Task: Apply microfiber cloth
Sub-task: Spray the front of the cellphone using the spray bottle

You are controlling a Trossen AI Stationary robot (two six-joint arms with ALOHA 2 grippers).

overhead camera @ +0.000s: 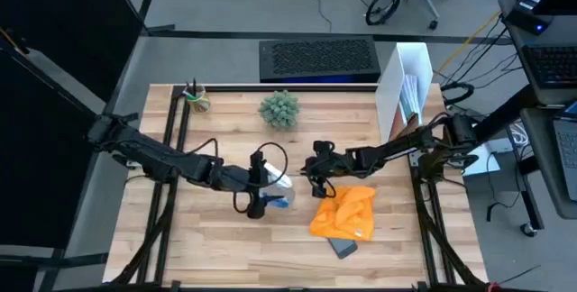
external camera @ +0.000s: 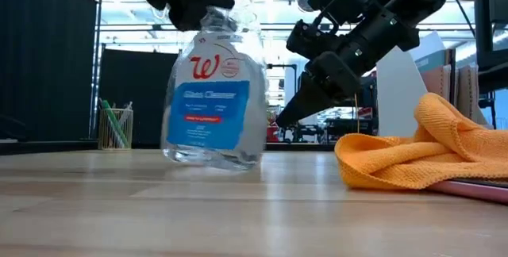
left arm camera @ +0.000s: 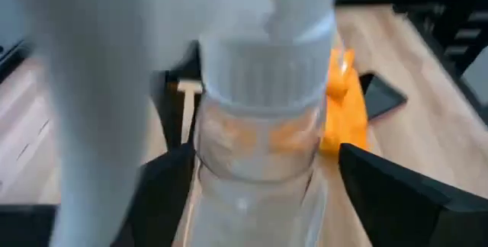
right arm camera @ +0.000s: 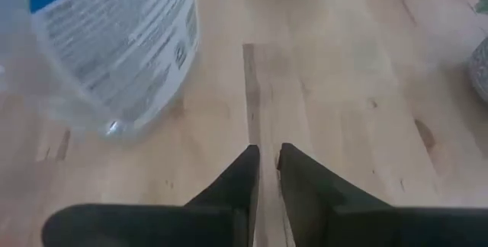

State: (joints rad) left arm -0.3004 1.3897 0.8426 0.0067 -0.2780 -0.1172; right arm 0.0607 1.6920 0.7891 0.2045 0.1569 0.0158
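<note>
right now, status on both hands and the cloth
Left hand shut on spray bottle. Right hand nearly shut, empty, above table beside microfiber cloth. Cloth heaped over phone, untouched.

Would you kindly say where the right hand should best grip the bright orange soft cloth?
Probably the raised crumpled fold at the top of the bright orange soft cloth, coming from above: it stands proud of the flat dark phone beneath, giving the fingers fabric to pinch.

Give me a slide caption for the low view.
Left gripper holds spray bottle; right gripper hovers beside orange microfiber cloth.
</note>
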